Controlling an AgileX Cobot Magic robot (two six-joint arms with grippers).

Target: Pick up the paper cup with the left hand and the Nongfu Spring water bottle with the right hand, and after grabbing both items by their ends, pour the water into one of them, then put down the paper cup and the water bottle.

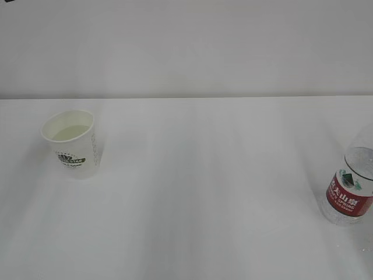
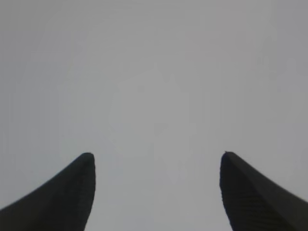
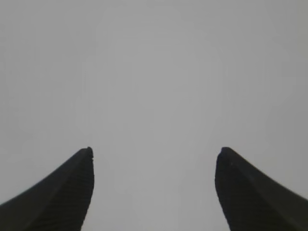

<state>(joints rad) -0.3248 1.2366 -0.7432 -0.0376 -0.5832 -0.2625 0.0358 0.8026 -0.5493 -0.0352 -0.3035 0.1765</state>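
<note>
Both the left end effector [image 2: 156,166] and right end effector [image 3: 153,161] gape empty over bare surface; neither wrist view shows the paper cup [image 1: 71,143] or Nongfu Spring water bottle [image 1: 351,188], which stand well apart on the white worktop [image 1: 204,204].

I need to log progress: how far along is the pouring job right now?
Pouring looks done: the small white paper cup holds pale liquid and stands upright on the white table; the clear plastic bottle with the red label stands at the right edge. Nothing is in hand: the left gripper and right gripper are open and empty. Nothing visible seems left.
</note>
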